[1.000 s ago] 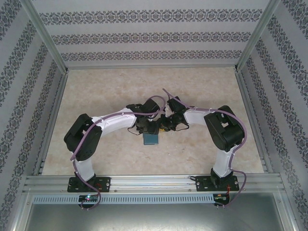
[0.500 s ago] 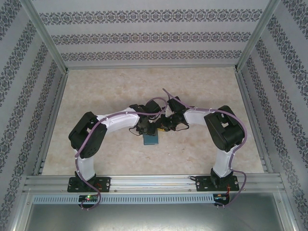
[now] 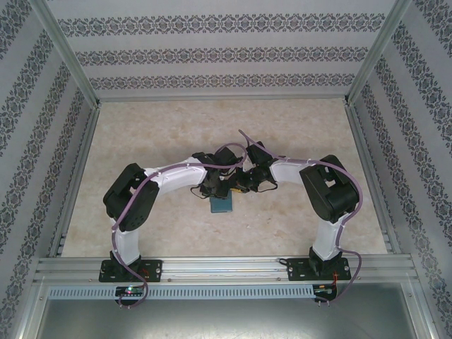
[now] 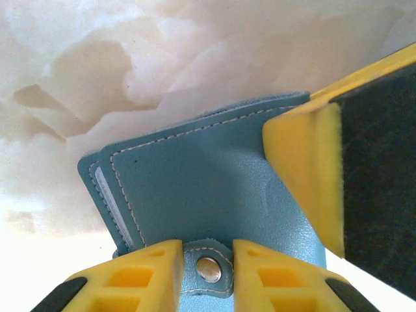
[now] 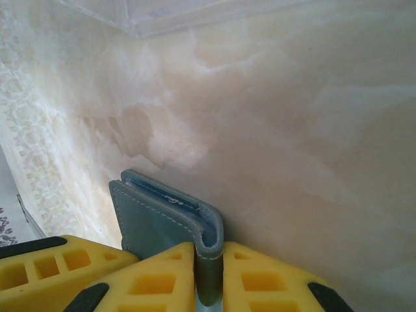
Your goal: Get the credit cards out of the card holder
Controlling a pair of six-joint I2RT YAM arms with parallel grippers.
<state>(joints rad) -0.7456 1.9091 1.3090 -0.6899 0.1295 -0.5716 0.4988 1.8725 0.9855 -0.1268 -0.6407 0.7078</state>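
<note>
The teal-blue card holder point(image 3: 221, 204) lies flat between both grippers at the table's middle. My right gripper point(image 5: 208, 250) is shut on its folded spine point(image 5: 211, 227), and one of its yellow fingers point(image 4: 305, 169) presses the holder's face in the left wrist view. My left gripper point(image 4: 208, 250) has closed onto the small closing tab point(image 4: 208, 268) with the metal snap, a finger touching each side of it. The credit cards are mostly hidden inside the card holder point(image 4: 195, 188); a thin pale edge point(image 4: 110, 198) shows in its open side.
The marbled beige tabletop point(image 3: 141, 134) stretches around the grippers. Patterned walls point(image 3: 226, 53) and aluminium rails point(image 3: 78, 169) enclose it on three sides. Both arms point(image 3: 176, 175) arch inward from their bases at the near edge.
The left gripper's fingers have narrowed onto the closing tab, and the left arm's elbow has shifted slightly right. The right arm and the card holder have stayed put.
</note>
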